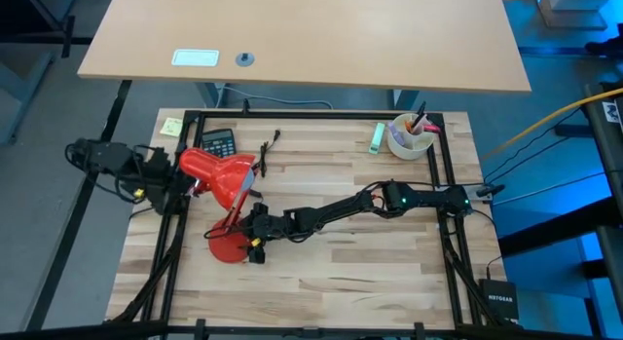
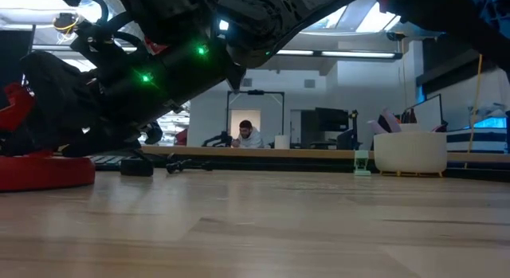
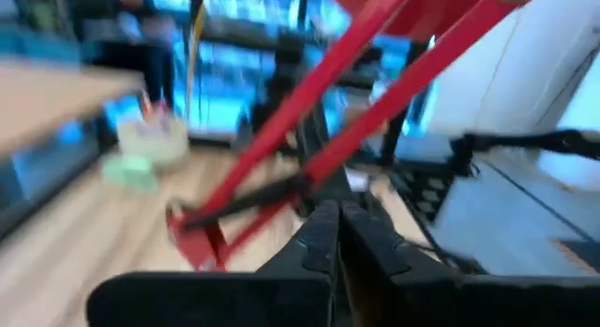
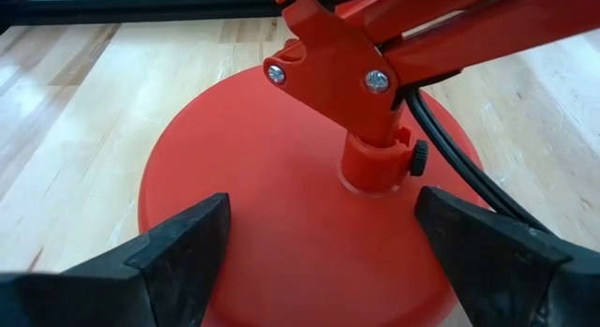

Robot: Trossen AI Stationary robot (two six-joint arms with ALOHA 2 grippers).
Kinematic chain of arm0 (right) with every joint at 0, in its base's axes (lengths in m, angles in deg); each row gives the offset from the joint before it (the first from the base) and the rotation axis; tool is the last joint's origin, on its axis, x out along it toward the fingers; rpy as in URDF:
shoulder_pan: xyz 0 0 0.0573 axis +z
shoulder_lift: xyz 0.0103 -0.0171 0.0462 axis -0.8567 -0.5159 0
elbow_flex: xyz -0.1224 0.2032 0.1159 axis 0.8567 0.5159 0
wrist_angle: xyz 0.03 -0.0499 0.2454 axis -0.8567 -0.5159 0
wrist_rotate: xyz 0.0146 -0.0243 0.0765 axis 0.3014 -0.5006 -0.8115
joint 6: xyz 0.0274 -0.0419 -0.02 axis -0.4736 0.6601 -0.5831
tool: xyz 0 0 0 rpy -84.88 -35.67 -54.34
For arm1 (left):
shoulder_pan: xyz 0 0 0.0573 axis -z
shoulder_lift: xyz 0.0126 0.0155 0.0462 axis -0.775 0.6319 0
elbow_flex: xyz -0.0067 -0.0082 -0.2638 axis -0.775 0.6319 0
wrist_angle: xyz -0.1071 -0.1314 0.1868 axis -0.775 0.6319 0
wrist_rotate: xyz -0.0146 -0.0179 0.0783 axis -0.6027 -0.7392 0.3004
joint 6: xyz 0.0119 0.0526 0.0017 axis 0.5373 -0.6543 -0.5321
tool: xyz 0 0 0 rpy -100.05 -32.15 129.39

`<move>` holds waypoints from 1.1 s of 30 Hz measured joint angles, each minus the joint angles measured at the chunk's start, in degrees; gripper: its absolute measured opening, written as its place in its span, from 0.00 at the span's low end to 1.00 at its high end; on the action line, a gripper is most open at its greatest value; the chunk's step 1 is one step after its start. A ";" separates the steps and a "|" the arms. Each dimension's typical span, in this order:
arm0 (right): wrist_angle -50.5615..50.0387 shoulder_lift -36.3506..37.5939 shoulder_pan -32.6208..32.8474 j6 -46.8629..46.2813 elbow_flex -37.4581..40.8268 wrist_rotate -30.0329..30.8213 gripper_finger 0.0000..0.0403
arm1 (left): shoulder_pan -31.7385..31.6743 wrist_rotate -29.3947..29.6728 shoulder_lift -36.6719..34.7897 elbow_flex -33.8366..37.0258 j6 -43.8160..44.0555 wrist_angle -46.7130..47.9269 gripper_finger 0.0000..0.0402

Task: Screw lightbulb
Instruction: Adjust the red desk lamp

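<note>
A red desk lamp stands at the table's left: its shade (image 1: 216,170) is up at the far end of its jointed arm, and its round base (image 1: 229,247) rests on the wood. My left gripper (image 1: 192,184) is shut beside the shade's left side; its wrist view shows the shut fingers (image 3: 336,235) before the lamp's red rods (image 3: 309,93). My right gripper (image 4: 319,252) is open over the base (image 4: 281,224), one finger on each side of the lamp's post (image 4: 375,163). The lightbulb is out of view. My left gripper is close against the shade in the high view; I cannot tell whether it touches. My right gripper's open fingers (image 4: 178,252) come slanting down from the table's right and stand over the base's top on either side of the post; I cannot tell whether they touch it.
A calculator (image 1: 220,142) and a yellow note (image 1: 171,127) lie behind the lamp. A white cup of pens (image 1: 409,137) and a small green object (image 1: 376,135) stand at the far right. Black frame rails (image 1: 443,174) border the table. A person (image 2: 249,135) sits far off in the room.
</note>
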 joint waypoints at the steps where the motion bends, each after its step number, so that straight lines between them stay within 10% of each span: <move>1: 0.09 0.00 0.00 0.00 0.01 0.02 0.88 | -0.02 0.92 -1.02 1.99 -2.37 -3.38 0.01; 12: 9.34 -0.54 -0.02 0.63 0.27 0.37 0.88 | -0.11 9.51 -5.78 7.06 -5.98 -5.81 0.03; 33: 0.10 2.91 0.46 6.21 0.20 -0.52 0.88 | -0.11 -1.98 -6.27 7.08 -8.85 -1.96 0.01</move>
